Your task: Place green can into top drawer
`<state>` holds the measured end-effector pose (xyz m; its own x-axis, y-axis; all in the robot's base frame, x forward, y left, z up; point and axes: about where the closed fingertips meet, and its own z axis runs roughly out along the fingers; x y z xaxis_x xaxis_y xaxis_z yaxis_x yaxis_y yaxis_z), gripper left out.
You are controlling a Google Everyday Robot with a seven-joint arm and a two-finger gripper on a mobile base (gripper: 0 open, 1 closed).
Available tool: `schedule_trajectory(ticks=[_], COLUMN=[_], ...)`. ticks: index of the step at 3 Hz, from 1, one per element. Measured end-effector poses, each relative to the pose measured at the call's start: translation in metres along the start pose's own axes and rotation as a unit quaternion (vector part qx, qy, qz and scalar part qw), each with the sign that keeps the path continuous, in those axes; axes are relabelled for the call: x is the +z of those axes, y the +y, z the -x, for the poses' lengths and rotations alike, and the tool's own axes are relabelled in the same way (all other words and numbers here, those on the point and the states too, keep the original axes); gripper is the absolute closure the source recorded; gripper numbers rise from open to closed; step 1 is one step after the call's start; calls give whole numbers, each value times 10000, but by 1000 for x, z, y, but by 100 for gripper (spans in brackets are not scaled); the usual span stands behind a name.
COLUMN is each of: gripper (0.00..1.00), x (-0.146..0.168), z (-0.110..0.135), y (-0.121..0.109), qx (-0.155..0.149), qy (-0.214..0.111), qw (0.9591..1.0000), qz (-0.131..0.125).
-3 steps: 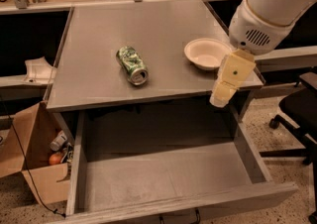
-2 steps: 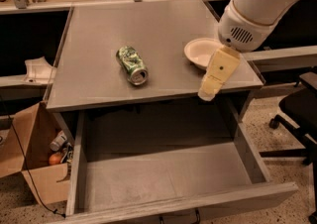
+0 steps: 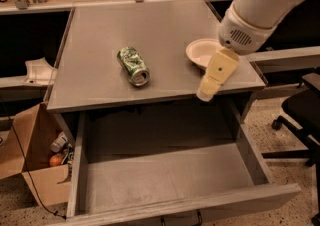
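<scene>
The green can [image 3: 133, 65] lies on its side on the grey desk top [image 3: 100, 35], left of centre, with its silver end toward the front. The top drawer [image 3: 165, 175] is pulled out below the desk, wide and shallow, with nothing in it. My gripper [image 3: 207, 92] hangs from the white arm [image 3: 257, 5] over the desk's front right edge, right of the can and apart from it, in front of the cream bowl.
A cream bowl [image 3: 200, 51] sits on the desk's right side, partly behind the arm. A cardboard box [image 3: 35, 165] with small items stands on the floor at left. A black office chair [image 3: 300, 115] is at right. Another desk runs along the back.
The arm and gripper have moved left across the desk's right edge, toward the can. The can, bowl and drawer have not moved.
</scene>
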<state>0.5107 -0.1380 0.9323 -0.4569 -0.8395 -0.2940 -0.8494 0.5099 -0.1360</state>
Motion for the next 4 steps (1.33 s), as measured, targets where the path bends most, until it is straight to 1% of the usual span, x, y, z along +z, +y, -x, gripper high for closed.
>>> schedule_trajectory(ticks=[1,2,3,4], gripper=[0,0,0,0], x=[-4,-4,21,21], z=[64,64,100,100], y=[-7,-7,-14,-14], qx=[18,18,47,47], qy=[-250,-251,-478,-478], qw=[9996,9996,9984,9984], qz=[92,93,295,295])
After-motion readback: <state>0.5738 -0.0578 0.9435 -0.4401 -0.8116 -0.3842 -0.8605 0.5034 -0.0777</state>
